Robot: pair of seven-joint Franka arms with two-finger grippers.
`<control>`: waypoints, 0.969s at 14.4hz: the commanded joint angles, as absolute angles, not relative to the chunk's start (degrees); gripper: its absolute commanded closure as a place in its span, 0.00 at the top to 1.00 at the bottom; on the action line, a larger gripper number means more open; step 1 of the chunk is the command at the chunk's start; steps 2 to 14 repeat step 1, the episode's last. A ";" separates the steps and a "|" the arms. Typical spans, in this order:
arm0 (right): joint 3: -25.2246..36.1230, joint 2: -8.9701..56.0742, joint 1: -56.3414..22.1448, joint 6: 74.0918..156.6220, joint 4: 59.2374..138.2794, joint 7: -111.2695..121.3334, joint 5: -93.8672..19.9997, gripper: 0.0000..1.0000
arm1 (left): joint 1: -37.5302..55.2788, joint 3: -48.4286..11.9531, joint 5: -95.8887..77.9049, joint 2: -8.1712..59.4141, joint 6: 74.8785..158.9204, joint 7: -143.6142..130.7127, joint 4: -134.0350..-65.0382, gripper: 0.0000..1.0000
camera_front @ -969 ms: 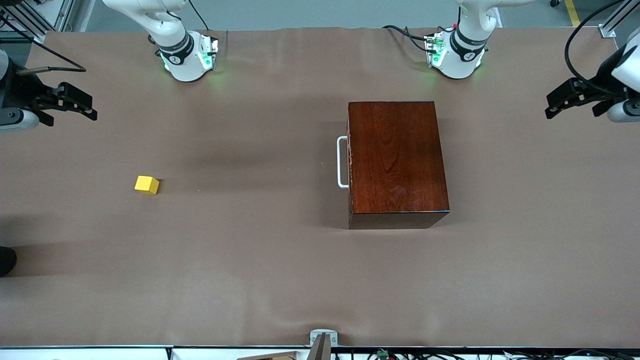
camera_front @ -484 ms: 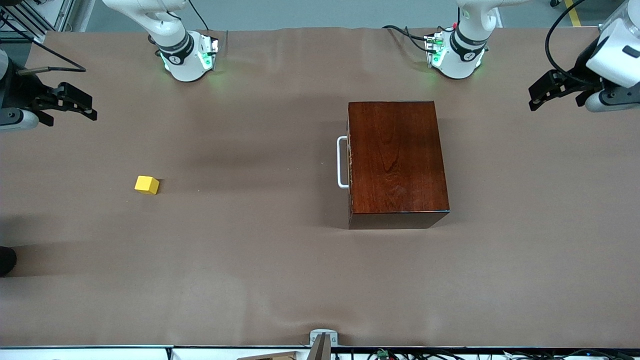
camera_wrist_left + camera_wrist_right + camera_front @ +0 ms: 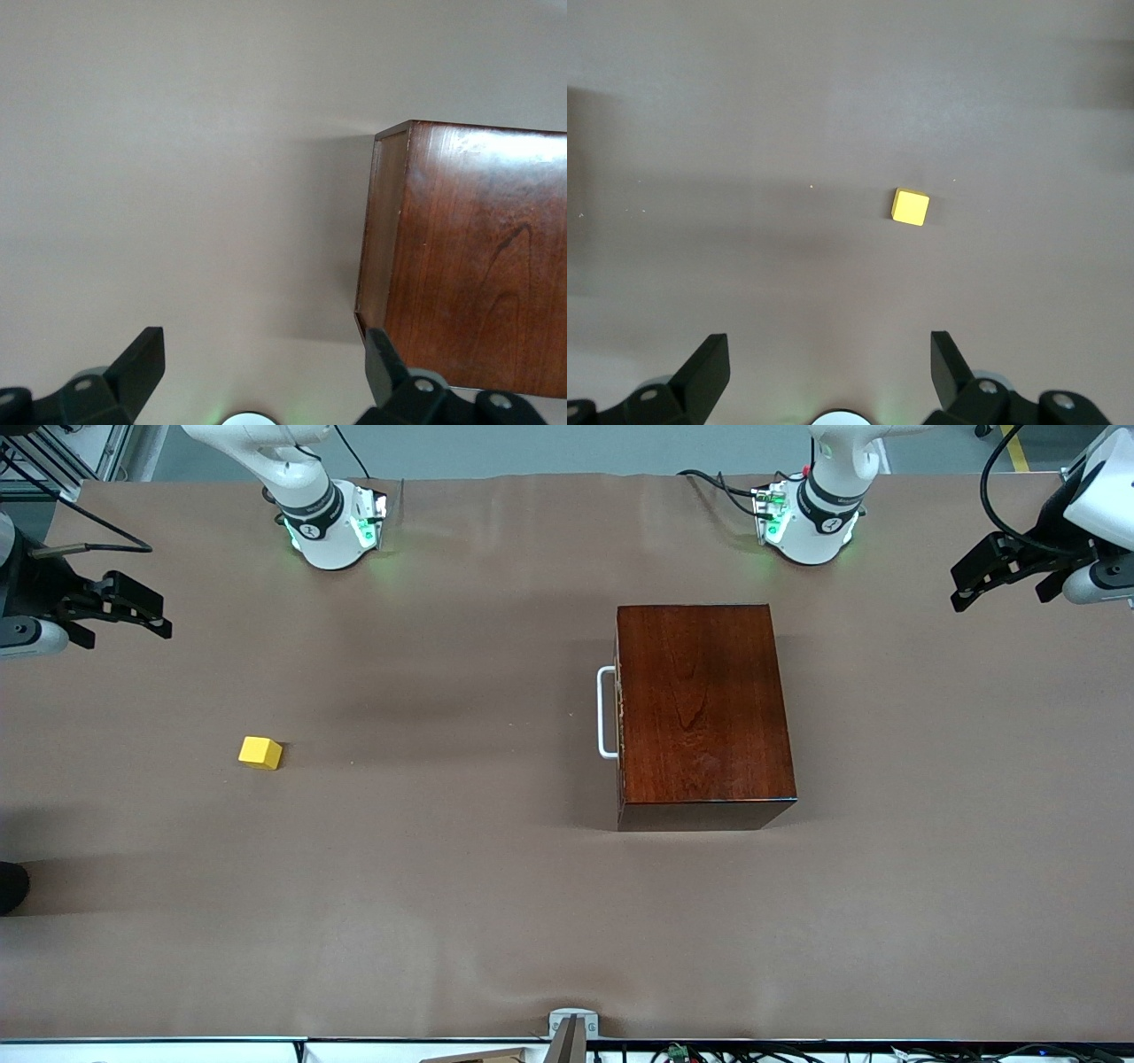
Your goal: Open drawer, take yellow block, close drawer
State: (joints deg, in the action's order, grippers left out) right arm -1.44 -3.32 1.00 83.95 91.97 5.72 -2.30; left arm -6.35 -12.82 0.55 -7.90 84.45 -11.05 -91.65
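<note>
One yellow block (image 3: 911,207), well apart from right gripper (image 3: 831,363)

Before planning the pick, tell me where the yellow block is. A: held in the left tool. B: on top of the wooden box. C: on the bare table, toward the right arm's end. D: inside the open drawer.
C: the yellow block sits alone on the table, well apart from the shut drawer and its handle.

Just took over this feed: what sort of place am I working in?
Probably a robotics lab bench: two arm bases bolted to a brown-covered table, staged props only, a wooden box and a yellow block.
</note>
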 commanded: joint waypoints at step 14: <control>-0.88 -4.13 0.18 84.20 92.64 4.83 -1.76 1.00 | -7.21 -13.45 0.53 -7.65 82.97 -10.11 -90.35 1.00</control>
